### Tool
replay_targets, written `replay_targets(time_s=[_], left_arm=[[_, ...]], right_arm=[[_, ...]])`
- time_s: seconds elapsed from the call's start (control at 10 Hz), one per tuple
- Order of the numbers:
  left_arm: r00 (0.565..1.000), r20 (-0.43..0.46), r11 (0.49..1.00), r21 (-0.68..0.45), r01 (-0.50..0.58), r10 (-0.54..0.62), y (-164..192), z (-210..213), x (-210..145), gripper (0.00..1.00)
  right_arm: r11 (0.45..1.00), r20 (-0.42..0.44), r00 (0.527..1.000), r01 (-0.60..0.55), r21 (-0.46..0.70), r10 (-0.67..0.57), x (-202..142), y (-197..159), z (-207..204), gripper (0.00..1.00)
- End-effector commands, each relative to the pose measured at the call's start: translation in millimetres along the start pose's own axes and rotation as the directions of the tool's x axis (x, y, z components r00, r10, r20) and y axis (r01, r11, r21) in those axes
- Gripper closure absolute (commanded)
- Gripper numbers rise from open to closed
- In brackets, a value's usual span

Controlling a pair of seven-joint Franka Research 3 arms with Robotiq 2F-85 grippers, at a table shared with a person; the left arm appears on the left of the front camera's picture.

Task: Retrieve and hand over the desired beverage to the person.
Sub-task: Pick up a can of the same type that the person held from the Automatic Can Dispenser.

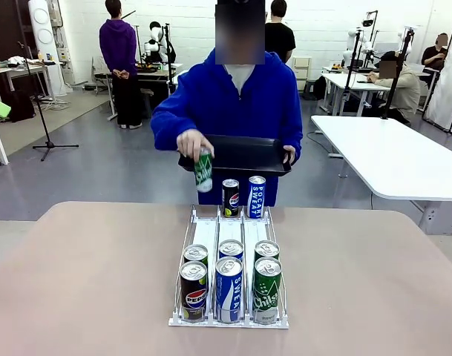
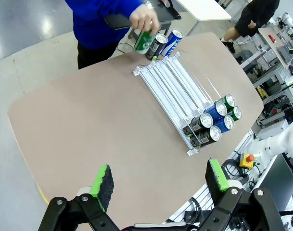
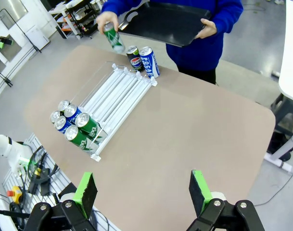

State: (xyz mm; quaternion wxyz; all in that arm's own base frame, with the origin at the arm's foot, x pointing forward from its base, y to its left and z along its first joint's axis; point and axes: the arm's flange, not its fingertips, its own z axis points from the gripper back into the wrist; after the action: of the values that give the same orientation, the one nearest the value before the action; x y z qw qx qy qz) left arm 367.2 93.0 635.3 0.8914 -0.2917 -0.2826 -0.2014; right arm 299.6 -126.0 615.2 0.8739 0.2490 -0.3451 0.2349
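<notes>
Beverage cans (image 1: 231,250): can't tell yet which one the person (image 1: 226,104) wants.

Left gripper (image 2: 159,177): jaws spread wide, nothing between the pads, hanging high over the table (image 2: 88,125). Right gripper (image 3: 143,186): same, wide apart and empty.

Closest to both: six cans packed at the near end of the three-lane rack (image 1: 206,231). Front row is Pepsi can (image 1: 194,291), Pocari Sweat can (image 1: 228,289), green Chilsung can (image 1: 266,291), slightly apart side to side, with the second row right behind. Beyond them the lanes are bare up to the far end, where two more cans stand.

Farthest out, the person's hand (image 1: 190,142) holds a green can (image 1: 203,170), tilted, over the left lane's far end. The other hand (image 1: 289,154) holds a black tray (image 1: 244,154).

Handling, my read: sealed aluminium, stiff, moderate weight, slick painted wall, dents if over-squeezed. Grip mid-body across the diameter with moderate force. Side neighbours stand only a little apart, so finger clearance is tight. The outer front cans each give one free side.
</notes>
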Motion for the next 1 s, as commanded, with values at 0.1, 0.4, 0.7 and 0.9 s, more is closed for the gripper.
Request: replay_targets(time_s=[0.1,0.4,0.7,0.9], left_arm=[[1.0,0.008,1.0,-0.014,0.019,-0.019,1.5,0.8,-0.7,0.0],[1.0,0.008,1.0,-0.014,0.019,-0.019,1.5,0.8,-0.7,0.0],[1.0,0.008,1.0,-0.014,0.019,-0.019,1.5,0.8,-0.7,0.0],[1.0,0.008,1.0,-0.014,0.019,-0.019,1.5,0.8,-0.7,0.0]], right_arm=[[1.0,0.016,1.0,-0.012,0.024,0.012,1.1,-0.9,-0.9,0.0],[1.0,0.016,1.0,-0.012,0.024,0.012,1.1,-0.9,-0.9,0.0],[1.0,0.016,1.0,-0.012,0.024,0.012,1.1,-0.9,-0.9,0.0],[1.0,0.016,1.0,-0.012,0.024,0.012,1.1,-0.9,-0.9,0.0]])
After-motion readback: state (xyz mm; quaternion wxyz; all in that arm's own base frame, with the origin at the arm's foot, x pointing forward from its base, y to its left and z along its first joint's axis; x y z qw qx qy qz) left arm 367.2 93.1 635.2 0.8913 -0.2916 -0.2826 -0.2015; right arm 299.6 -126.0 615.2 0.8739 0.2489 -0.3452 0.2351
